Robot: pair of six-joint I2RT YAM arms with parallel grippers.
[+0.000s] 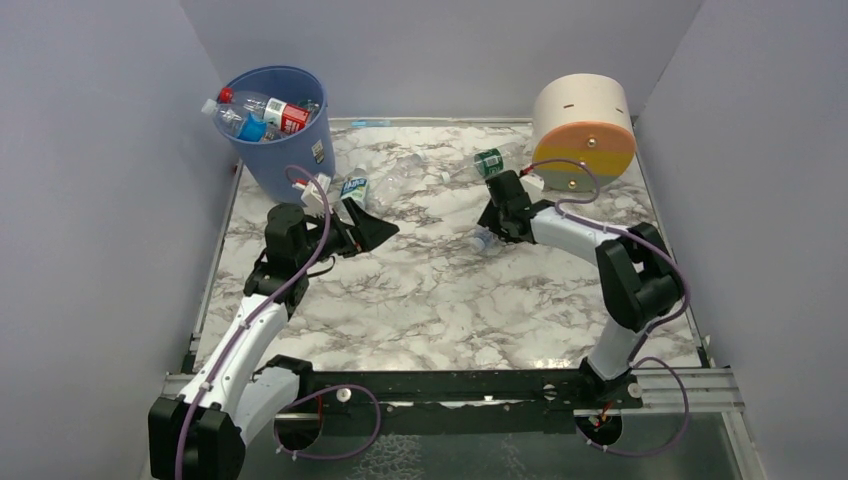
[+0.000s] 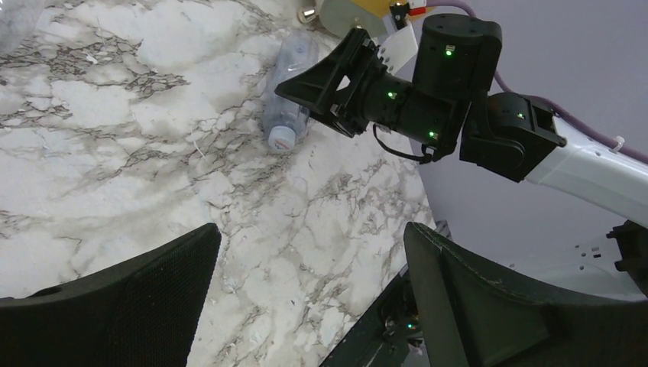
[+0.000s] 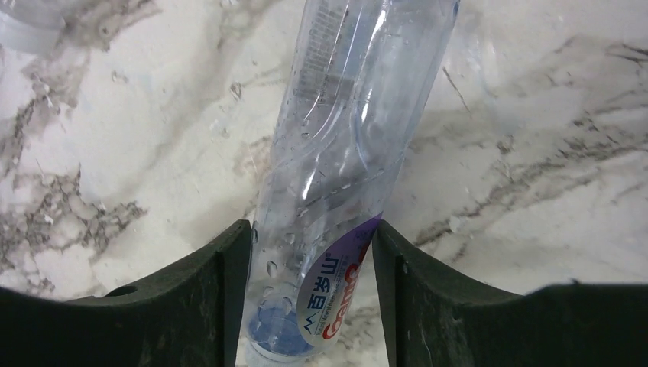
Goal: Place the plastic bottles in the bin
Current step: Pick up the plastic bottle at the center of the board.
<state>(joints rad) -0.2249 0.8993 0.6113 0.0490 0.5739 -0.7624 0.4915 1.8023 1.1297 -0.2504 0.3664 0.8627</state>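
The blue bin (image 1: 290,160) stands at the far left corner with several bottles (image 1: 262,112) inside. My right gripper (image 1: 492,222) is down at the table, its fingers closed against both sides of a clear bottle with a purple label (image 3: 344,138), which lies on the marble; the bottle also shows in the left wrist view (image 2: 289,107) under the right gripper (image 2: 317,84). My left gripper (image 1: 372,222) is open and empty, held above the table right of the bin; its jaws stand wide apart in the left wrist view (image 2: 313,237). More bottles lie at the far side: one with a blue-green label (image 1: 355,188), a clear one (image 1: 405,170), one with a green label (image 1: 489,162).
A cream, orange and yellow drum (image 1: 583,135) lies on its side at the far right corner, just behind my right arm. Grey walls close in the table on the left, back and right. A metal rail (image 1: 450,385) runs along the near edge.
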